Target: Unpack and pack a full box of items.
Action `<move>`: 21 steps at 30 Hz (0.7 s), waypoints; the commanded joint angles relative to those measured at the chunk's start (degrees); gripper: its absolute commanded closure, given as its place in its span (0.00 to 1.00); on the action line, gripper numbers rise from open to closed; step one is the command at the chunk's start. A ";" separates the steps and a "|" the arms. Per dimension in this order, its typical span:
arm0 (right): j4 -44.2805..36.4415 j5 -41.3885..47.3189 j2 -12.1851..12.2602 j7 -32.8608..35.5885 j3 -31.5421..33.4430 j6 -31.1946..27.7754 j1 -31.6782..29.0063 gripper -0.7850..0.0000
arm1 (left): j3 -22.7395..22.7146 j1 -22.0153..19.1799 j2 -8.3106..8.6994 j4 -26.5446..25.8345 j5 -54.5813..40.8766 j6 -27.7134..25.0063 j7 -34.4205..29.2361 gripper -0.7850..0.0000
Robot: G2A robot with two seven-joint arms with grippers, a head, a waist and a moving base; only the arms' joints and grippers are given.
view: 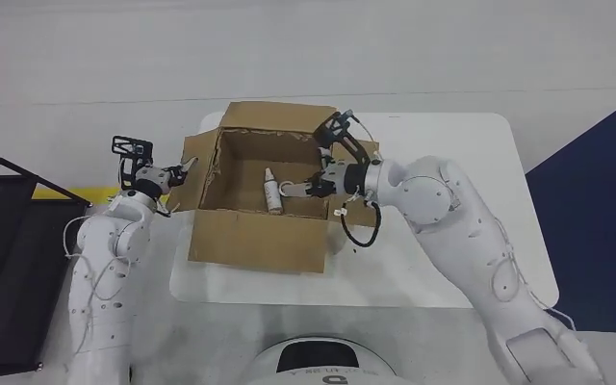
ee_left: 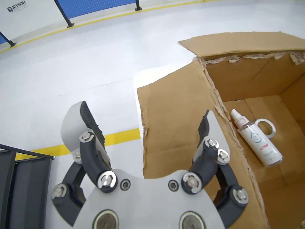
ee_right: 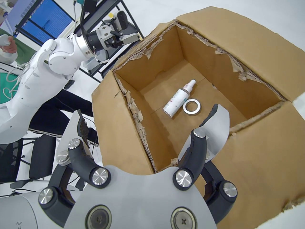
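Though in box, one bottle, one ring

Bright, even light; soft shadows; wrist views w/ edge distortion.

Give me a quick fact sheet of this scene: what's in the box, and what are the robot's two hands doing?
Container: cardboard box, flaps open, edges torn, standing on the white table.
Contents: a white spray bottle lying on its side on the box floor, with a white ring close beside it.
Left gripper: open, holding nothing, outside the box by a side flap.
Right gripper: open, holding nothing, above the box's opening.
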 commanded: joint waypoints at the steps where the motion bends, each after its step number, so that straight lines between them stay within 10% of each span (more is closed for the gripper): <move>1: 1.59 0.14 -0.46 -0.22 -1.83 0.12 2.05 0.00 | 0.07 0.10 0.13 -0.25 1.25 0.33 0.70 0.00; 9: 4.53 1.28 -0.98 -1.53 -2.62 0.20 4.56 0.00 | 1.67 1.87 0.41 -8.02 -1.45 -4.74 0.85 0.00; 21: 1.17 0.92 0.55 -3.59 2.43 -1.08 -2.05 0.00 | 16.28 -3.28 -0.30 -12.89 -1.92 -6.12 -11.42 0.00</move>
